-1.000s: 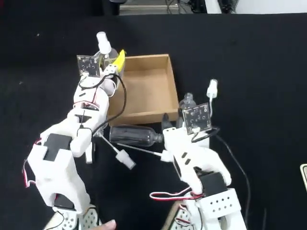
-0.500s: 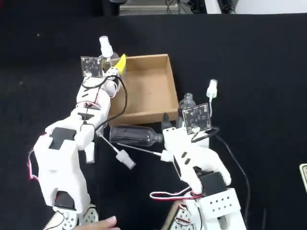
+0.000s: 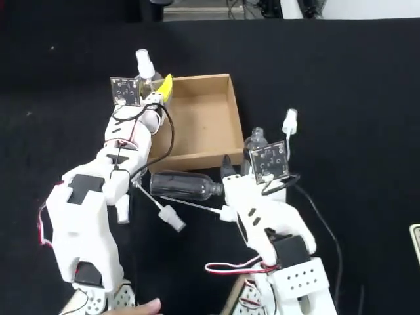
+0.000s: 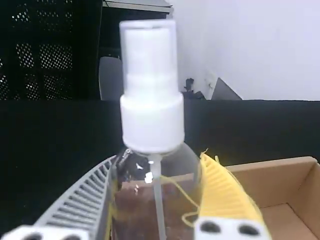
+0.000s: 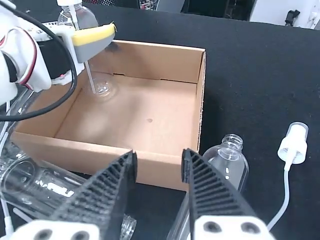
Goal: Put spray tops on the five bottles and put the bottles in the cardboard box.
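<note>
Left arm has edged a little toward the box since a second ago.
My left gripper clamps the clear plastic bottle with white spray top at a corner of the brown cardboard box. My right gripper hangs spread and empty over the box's near wall, beside an uncapped clear bottle.

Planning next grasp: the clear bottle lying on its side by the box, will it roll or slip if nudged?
Likely rolls: the clear bottle is round and lies on its side. Probably light, since it looks empty. Its smooth wall may slip in a loose pinch.
</note>
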